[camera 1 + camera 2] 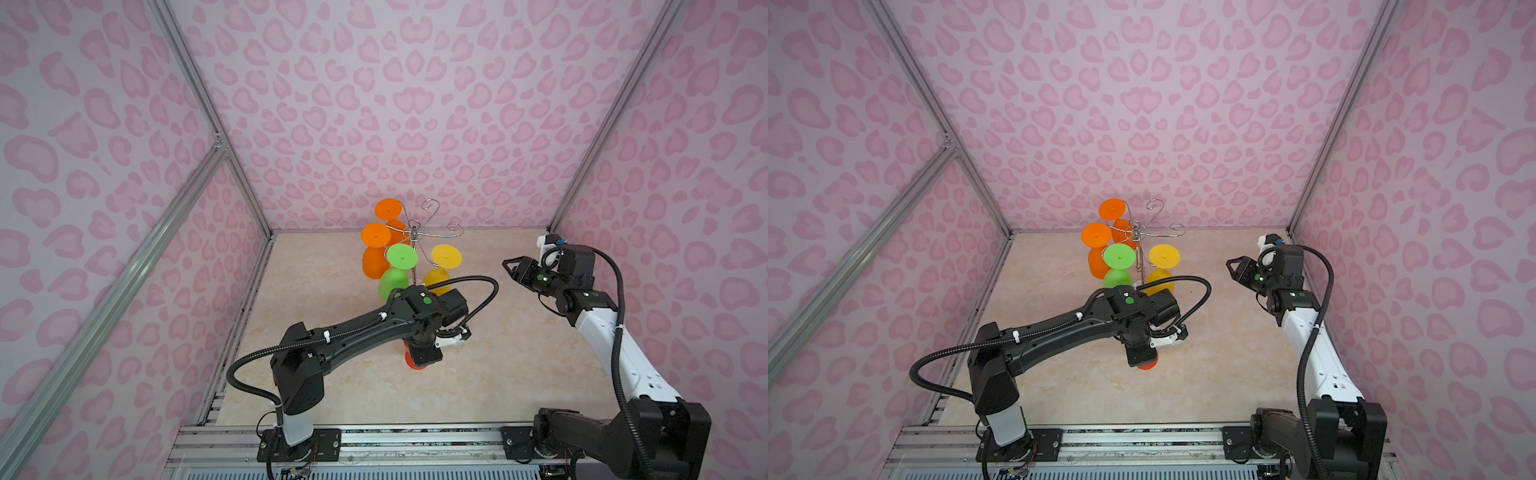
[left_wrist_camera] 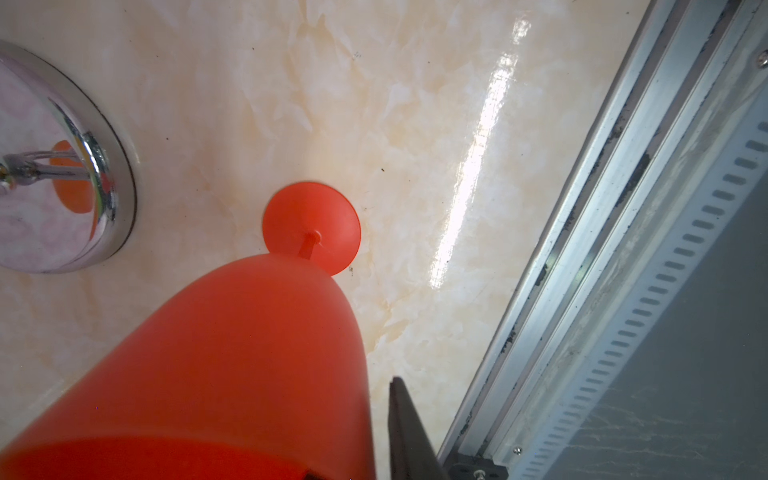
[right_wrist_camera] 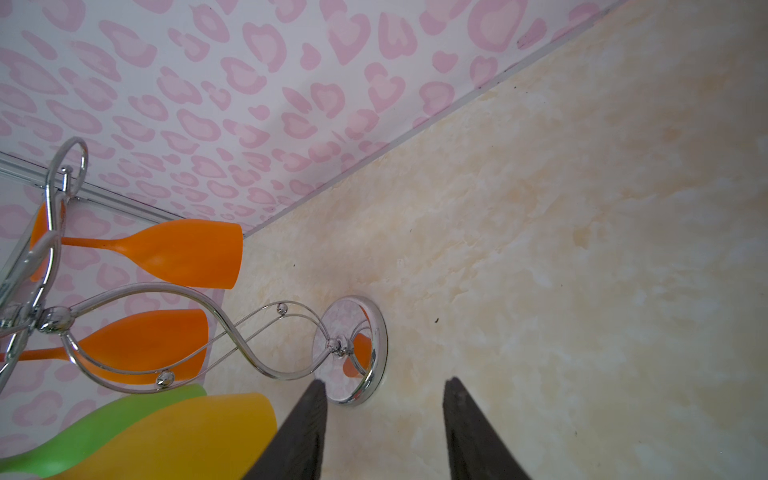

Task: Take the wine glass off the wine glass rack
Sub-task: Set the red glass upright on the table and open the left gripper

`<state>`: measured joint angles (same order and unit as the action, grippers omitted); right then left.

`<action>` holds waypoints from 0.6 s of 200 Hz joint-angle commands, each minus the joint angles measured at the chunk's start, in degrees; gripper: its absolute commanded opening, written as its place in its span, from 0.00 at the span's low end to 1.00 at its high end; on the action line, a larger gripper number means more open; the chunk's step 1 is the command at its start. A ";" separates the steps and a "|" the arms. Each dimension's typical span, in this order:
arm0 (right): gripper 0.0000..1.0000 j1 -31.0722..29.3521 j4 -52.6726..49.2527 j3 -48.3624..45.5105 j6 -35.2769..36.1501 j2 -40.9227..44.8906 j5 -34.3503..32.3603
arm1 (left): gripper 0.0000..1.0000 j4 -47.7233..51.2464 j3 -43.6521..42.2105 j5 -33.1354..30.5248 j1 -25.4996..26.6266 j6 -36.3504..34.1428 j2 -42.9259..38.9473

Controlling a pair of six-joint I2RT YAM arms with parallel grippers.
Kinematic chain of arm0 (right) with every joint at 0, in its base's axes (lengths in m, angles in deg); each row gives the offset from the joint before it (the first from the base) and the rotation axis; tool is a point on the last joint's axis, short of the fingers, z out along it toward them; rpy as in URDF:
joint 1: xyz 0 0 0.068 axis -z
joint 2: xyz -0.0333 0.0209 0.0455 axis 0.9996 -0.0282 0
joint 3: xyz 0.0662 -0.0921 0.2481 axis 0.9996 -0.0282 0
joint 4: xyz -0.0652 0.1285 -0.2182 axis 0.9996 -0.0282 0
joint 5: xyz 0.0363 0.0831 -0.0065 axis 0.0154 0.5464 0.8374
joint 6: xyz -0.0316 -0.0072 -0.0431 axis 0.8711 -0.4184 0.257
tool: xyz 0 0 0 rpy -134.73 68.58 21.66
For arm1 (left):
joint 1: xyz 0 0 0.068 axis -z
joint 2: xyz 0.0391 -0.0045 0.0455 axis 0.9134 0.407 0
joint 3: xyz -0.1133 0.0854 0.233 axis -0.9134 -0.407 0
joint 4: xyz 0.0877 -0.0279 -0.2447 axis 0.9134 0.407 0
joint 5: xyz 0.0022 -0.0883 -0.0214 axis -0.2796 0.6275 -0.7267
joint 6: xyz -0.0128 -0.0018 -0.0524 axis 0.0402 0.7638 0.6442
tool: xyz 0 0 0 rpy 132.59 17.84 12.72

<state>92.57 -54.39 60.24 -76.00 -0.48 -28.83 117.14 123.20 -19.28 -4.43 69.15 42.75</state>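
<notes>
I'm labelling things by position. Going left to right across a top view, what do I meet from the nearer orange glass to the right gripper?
nearer orange glass → green glass → yellow glass → right gripper

The cream marbled tabletop (image 1: 478,374) carries the wine glass rack (image 3: 336,345) a little beyond its middle. A red wine glass (image 2: 249,353) stands upright near the middle.

Showed the red wine glass (image 2: 249,353) off the rack, upright, with its round foot flat on the marbled tabletop (image 2: 415,124), near the mirror-like round base of the wine glass rack (image 3: 266,328). Showed that rack as chrome wire, upright a little beyond the middle of the table, scroll-ended arms spread atop a thin pole. Carried, hung bowl-down by their feet, a front orange glass (image 1: 376,236), a rear orange glass (image 1: 388,209), a green glass (image 1: 402,256) and a yellow glass (image 1: 446,256).
</notes>
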 commanded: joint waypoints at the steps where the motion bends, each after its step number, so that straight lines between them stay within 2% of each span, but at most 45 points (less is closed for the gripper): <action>1: 0.47 0.04 1.41 -0.47 0.07 -0.34 0.85 | 0.23 1.94 1.30 -0.47 -0.04 0.44 0.11; 22: 0.47 0.03 1.56 -0.70 0.07 -0.32 0.91 | 0.31 2.77 2.39 -1.74 -0.08 0.86 -0.55; 47: 0.48 0.03 2.00 -0.92 -0.11 -0.34 1.16 | 0.35 4.51 4.03 -3.41 -0.04 1.23 -1.55; 51: 0.48 0.06 2.10 -1.03 -0.18 -0.34 1.23 | 0.40 4.87 4.36 -3.66 -0.08 1.27 -1.77; 69: 0.49 0.06 2.29 -1.14 -0.37 -0.34 1.29 | 0.48 6.53 5.54 -6.08 -0.08 2.11 -2.63; 88: 0.50 0.04 2.62 -1.31 -0.63 -0.17 1.66 | 0.52 8.40 6.70 -9.49 -0.04 3.23 -4.09; 120: 0.52 0.03 4.70 -1.48 -2.99 1.08 4.32 | 0.56 8.49 7.36 -12.64 -0.04 4.13 -11.20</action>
<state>92.61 -53.50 59.17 -76.96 -0.21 -27.08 123.63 129.23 -27.82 -4.45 71.93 36.58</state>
